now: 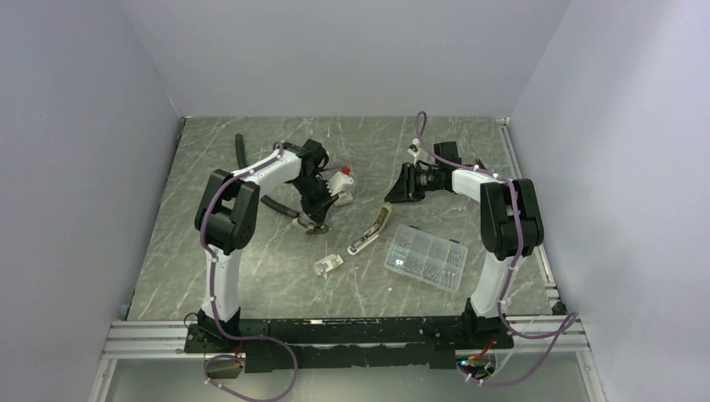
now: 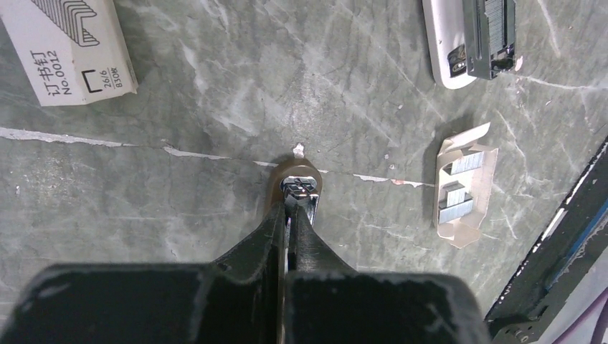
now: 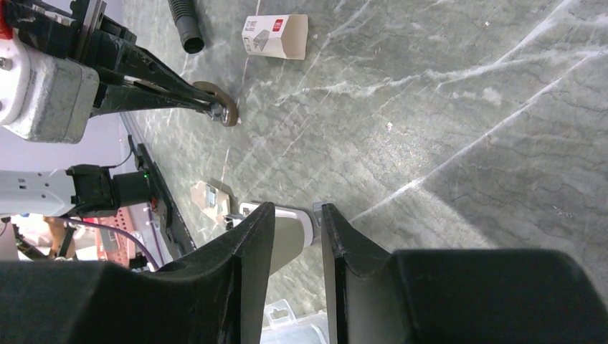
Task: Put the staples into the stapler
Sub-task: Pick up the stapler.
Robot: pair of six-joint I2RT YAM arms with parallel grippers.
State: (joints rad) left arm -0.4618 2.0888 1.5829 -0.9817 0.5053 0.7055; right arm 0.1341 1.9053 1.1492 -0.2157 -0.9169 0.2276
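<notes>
Your small olive-grey stapler with the silver-white base (image 1: 371,230) lies near the middle of the grey marbled tabletop (image 1: 251,268), between the two arms. Its long axis runs on a diagonal. The pale end points near-left, toward the arm bases, and the olive-grey end points far-right, toward your right arm. The left wrist view shows a dark channel along the pale end.

Your left fingers (image 2: 272,236) are clenched on a small brown object with a shiny metal end, tips held low over the tabletop to the left of the stapler. Just beside them lies an open tan cardboard tray of staples (image 2: 462,188), and a white cardboard staple box (image 2: 64,54) sits further off.

Your right fingers (image 3: 251,244) stand parted on either side of the stapler's far end. You cannot tell whether they actually pinch it. A clear plastic compartment box (image 1: 425,257) sits to the near-right of the stapler, apart from it.
</notes>
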